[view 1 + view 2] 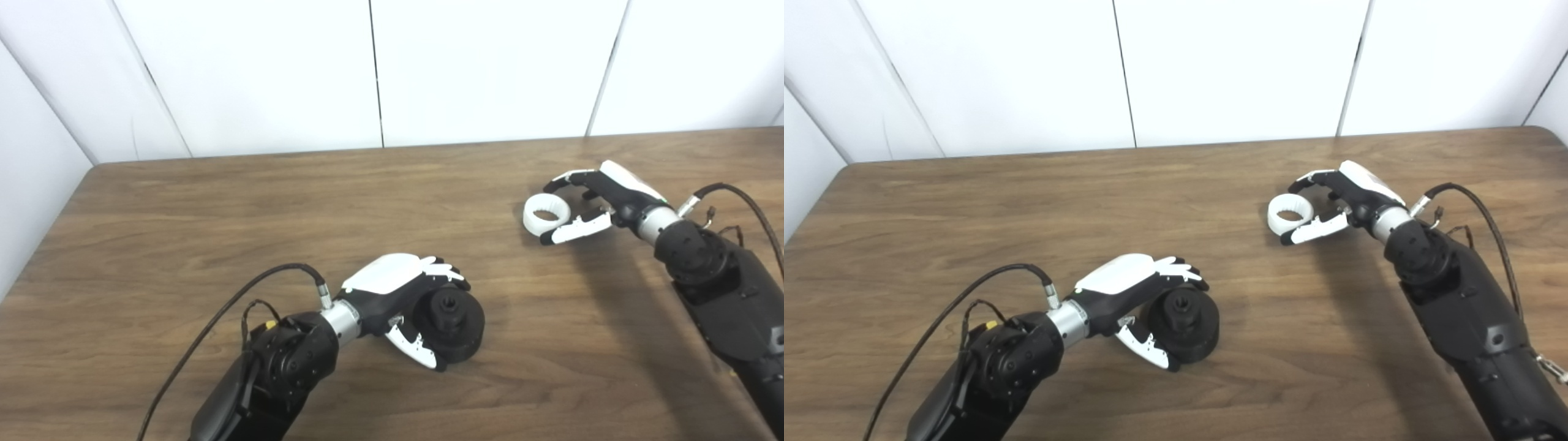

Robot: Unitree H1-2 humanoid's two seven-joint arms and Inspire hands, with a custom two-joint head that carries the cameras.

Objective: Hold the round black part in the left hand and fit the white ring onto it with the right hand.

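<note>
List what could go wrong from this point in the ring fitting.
1. The right hand has the ring only between thumb and fingertips at its edge, so the ring may slip or tilt when lifted.
2. The left hand wraps the black part from one side while the part seems to rest on the table; it may roll out of that hold.
3. The hands are far apart, so aligning ring and hub could go askew.
</note>
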